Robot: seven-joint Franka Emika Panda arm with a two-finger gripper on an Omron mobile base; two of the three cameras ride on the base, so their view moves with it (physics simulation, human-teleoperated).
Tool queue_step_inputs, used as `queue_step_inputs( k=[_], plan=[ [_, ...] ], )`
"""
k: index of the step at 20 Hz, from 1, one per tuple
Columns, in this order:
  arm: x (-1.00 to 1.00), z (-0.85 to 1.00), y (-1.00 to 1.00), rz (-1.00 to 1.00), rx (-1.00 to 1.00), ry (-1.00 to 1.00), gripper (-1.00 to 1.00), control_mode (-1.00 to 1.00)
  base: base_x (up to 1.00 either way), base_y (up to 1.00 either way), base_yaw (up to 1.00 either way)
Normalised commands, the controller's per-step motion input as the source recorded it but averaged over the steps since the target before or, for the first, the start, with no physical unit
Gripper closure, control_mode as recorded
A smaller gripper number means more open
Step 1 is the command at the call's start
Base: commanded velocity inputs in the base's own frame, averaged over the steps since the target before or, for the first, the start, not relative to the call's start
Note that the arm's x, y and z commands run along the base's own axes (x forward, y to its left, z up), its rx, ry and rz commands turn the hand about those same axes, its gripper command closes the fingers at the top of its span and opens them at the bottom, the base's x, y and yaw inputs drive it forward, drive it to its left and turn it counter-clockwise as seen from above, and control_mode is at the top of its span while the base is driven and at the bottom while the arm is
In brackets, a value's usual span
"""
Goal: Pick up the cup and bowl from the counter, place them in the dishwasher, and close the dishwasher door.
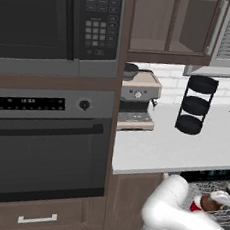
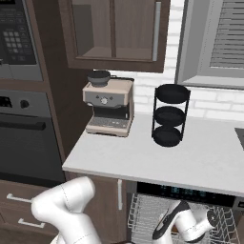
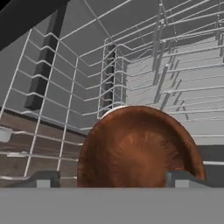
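Gripper (image 3: 113, 178) jaws spread wide around the bowl (image 3: 139, 146), lower centre, over the dishwasher rack (image 3: 131, 65) — cup (image 1: 196, 205) aboard, door unclosed.

base views: flank counter (image 1: 184, 149) | hand view: close on bowl (image 3: 138, 151)

Lighting is even and diffuse in all three views, with no single source apparent. The counter (image 2: 200, 162) renders bright and uniform; the black rack (image 2: 169, 116) casts only a faint shadow on it. The oven door (image 1: 42, 159) shows a soft, dull sheen without glare. In the hand view the bowl (image 3: 138, 151) carries a broad gloss highlight. Rendering is coarse, with edges slightly soft.
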Motion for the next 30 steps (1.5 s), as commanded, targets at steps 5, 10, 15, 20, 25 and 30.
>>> queue_step_inputs(
  k=[5, 10, 15, 20, 25, 30],
  plan=[
    [-0.52, 0.29, -0.15, -0.07, -0.08, 0.03, -1.0, -1.0, 0.0, 0.0, 0.0],
    [-0.74, 0.29, 0.0, -0.08, -0.13, 0.04, -1.0, -1.0, 0.0, 0.0, 0.0],
    [-0.17, -0.12, 0.0, -0.01, -0.17, 0.15, -1.0, -1.0, 0.0, 0.0, 0.0],
    [0.06, -0.59, 0.01, 0.0, -0.11, 0.04, -1.0, -1.0, 0.0, 0.0, 0.0],
    [0.03, -0.64, -0.05, 0.0, 0.0, -0.04, -1.0, -1.0, 0.0, 0.0, 0.0],
    [0.52, -0.5, 0.0, 0.0, -0.02, 0.0, -1.0, -1.0, 0.0, 0.0, 0.0]
  ],
)
